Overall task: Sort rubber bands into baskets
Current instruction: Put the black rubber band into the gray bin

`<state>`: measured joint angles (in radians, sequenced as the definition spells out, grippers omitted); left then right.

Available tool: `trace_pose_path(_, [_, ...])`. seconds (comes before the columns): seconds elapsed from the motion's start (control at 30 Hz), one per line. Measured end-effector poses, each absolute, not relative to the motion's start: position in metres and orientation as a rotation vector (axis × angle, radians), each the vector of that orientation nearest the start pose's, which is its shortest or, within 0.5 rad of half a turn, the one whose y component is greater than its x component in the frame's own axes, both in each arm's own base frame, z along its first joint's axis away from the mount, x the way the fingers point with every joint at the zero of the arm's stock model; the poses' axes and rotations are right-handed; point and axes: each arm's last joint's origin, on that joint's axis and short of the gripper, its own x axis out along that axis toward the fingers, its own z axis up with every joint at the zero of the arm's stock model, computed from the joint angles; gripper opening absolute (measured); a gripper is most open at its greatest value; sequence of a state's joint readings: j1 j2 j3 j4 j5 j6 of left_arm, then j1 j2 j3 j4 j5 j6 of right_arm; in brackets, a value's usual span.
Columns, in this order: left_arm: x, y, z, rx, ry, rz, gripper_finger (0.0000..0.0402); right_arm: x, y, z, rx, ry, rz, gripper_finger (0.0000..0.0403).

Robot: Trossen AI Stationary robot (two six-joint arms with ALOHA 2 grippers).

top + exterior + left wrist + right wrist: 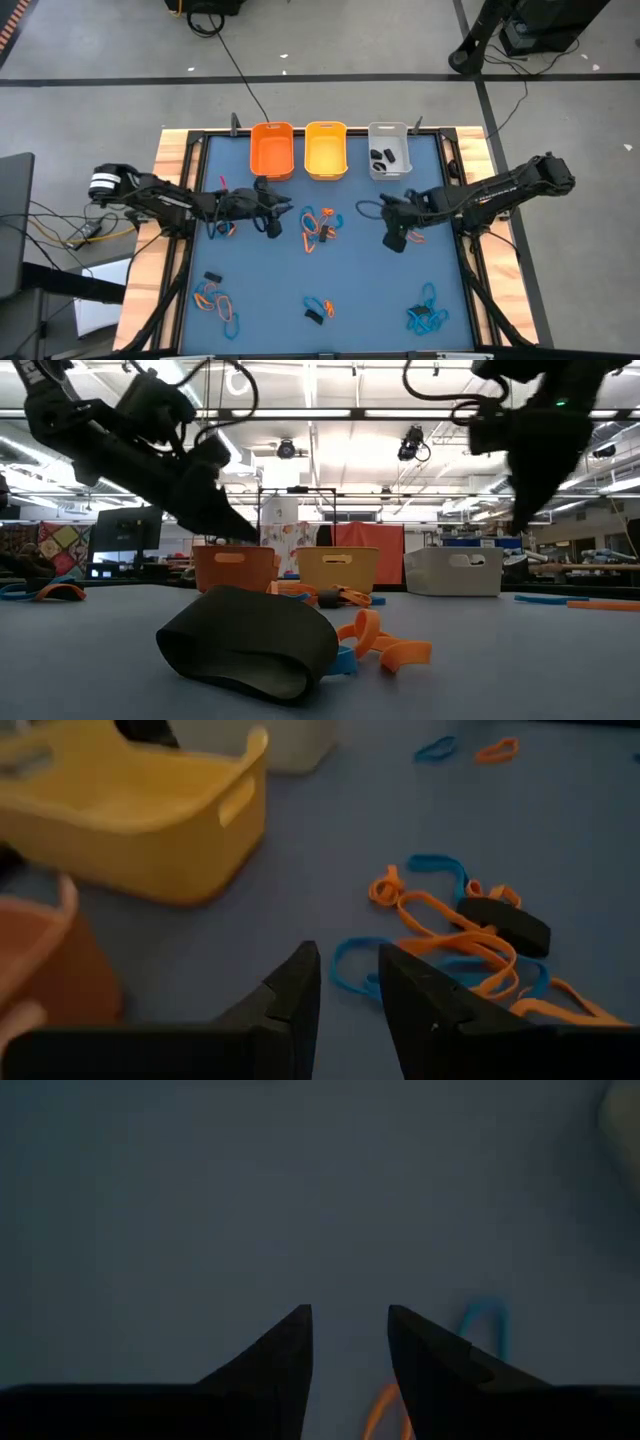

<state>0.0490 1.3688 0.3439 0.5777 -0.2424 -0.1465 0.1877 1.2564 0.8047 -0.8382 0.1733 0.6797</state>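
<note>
Rubber bands [319, 226] lie tangled just ahead of the left gripper [348, 982], whose fingers stand parted and empty. Best to lower one finger through a single blue loop, avoiding the orange strands. The right gripper [349, 1330], also parted and empty, hovers beyond the tangle, below the grey basket [389, 149].

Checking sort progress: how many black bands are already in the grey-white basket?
3, all lying in the grey-white basket: two black bands nearer the yellow basket, the other black band beside them. More could be hidden.
</note>
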Motion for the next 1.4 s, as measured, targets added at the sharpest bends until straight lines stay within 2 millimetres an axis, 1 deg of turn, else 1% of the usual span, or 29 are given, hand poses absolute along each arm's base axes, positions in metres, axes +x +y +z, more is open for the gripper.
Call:
trace_pose_path(0.1, [0.233,0.011,0.140,-0.140,0.422,0.290,0.0110,0.202,0.045,0.207,0.397,1.285,-0.369,0.0144])
trace_pose_path(0.2, [0.235,-0.002,0.143,-0.168,0.379,0.241,0.0110,0.200,0.054,0.207,0.415,1.322,-0.297,0.0144])
trace_pose_path(0.3, [0.237,-0.017,0.148,-0.210,0.328,0.179,0.0110,0.198,0.059,0.207,0.380,1.339,-0.238,0.0144])
trace_pose_path(0.4, [0.245,-0.033,0.148,-0.238,0.365,0.165,0.0110,0.198,0.060,0.207,0.313,1.328,-0.227,0.0144])
trace_pose_path(0.5, [0.265,-0.047,0.144,-0.211,0.430,0.206,0.0111,0.198,0.060,0.207,0.251,1.317,-0.223,0.0144])
trace_pose_path(0.67, [0.309,-0.064,0.141,-0.164,0.462,0.277,0.0112,0.197,0.059,0.207,0.197,1.304,-0.245,0.0144])
trace_pose_path(0.73, [0.324,-0.067,0.138,-0.173,0.487,0.304,0.0113,0.197,0.059,0.207,0.188,1.294,-0.270,0.0144])
trace_pose_path(0.83, [0.339,-0.070,0.131,-0.197,0.545,0.353,0.0114,0.195,0.061,0.207,0.161,1.283,-0.307,0.0144])
trace_pose_path(0.97, [0.351,-0.073,0.125,-0.220,0.618,0.392,0.0132,0.192,0.064,0.207,0.098,1.270,-0.346,0.0144])
trace_pose_path(1.07, [0.354,-0.074,0.125,-0.249,0.651,0.428,0.0165,0.189,0.066,0.207,0.070,1.274,-0.348,0.0144])
trace_pose_path(1.23, [0.354,-0.073,0.125,-0.302,0.650,0.477,0.0220,0.186,0.071,0.207,0.047,1.281,-0.328,0.0144])
trace_pose_path(1.3, [0.355,-0.073,0.125,-0.324,0.643,0.481,0.0230,0.185,0.073,0.207,0.037,1.280,-0.317,0.0144])
trace_pose_path(1.4, [0.354,-0.073,0.120,-0.341,0.656,0.495,0.0232,0.184,0.077,0.207,0.010,1.271,-0.311,0.0144])
